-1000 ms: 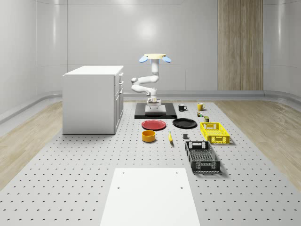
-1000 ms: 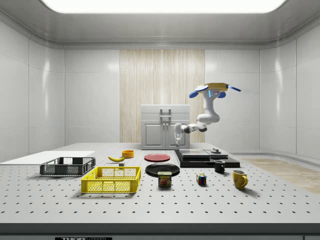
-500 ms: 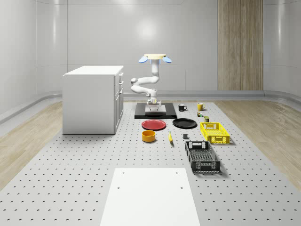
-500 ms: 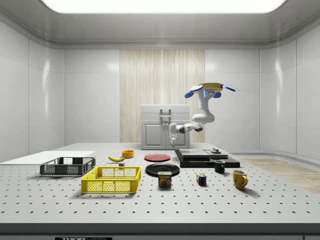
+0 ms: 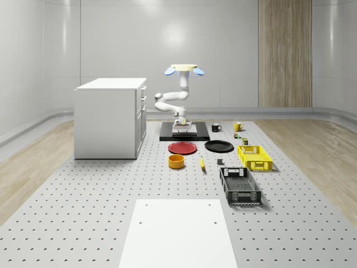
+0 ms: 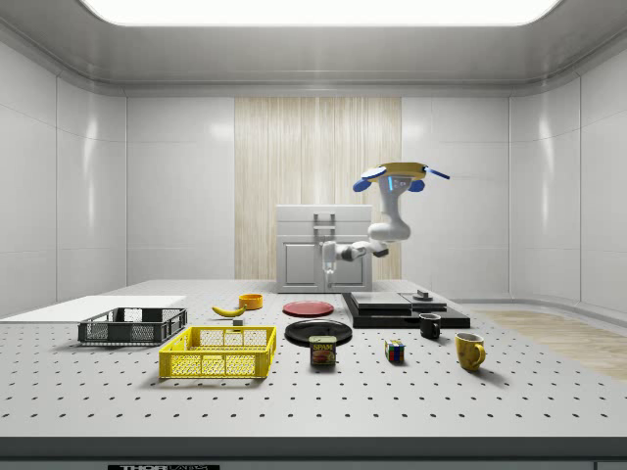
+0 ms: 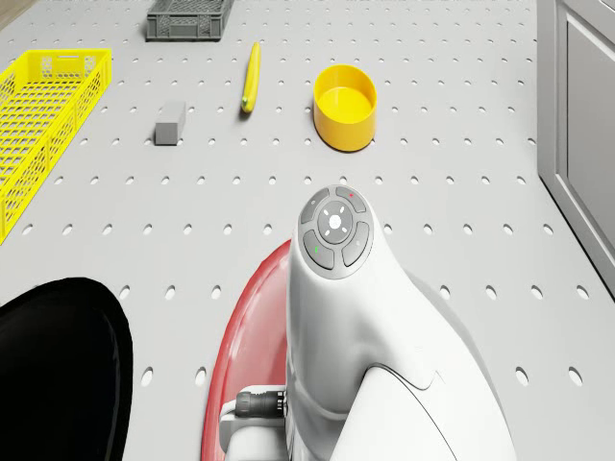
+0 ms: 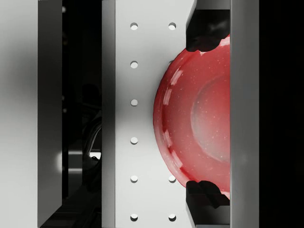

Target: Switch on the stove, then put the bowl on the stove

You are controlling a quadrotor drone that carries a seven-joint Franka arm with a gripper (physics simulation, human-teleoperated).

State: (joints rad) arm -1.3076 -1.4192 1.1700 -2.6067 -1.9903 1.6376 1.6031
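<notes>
While quadrotor drone [image 6: 396, 176] hovers above flat black stove [image 6: 404, 307], gripper [image 6: 328, 281] hangs off stove's edge over round red plate [image 8: 199, 116]; finger gap: cannot tell. Yellow round bowl [image 7: 345, 106] sits mid-table, beyond plate.

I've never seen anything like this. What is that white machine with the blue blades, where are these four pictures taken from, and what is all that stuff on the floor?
It is a flying drone carrying a white robot arm with a two-finger gripper. It hovers above the black stove, and the gripper hangs over the red plate. Two pictures come from fixed cameras, one overlooking the scene, one at its side. One camera sits on the drone's body, one on the arm's wrist. On the perforated table lie a yellow bowl, a banana, a black plate, two mugs, a yellow basket and a dark basket. A white cabinet stands nearby. The gripper holds nothing.
</notes>
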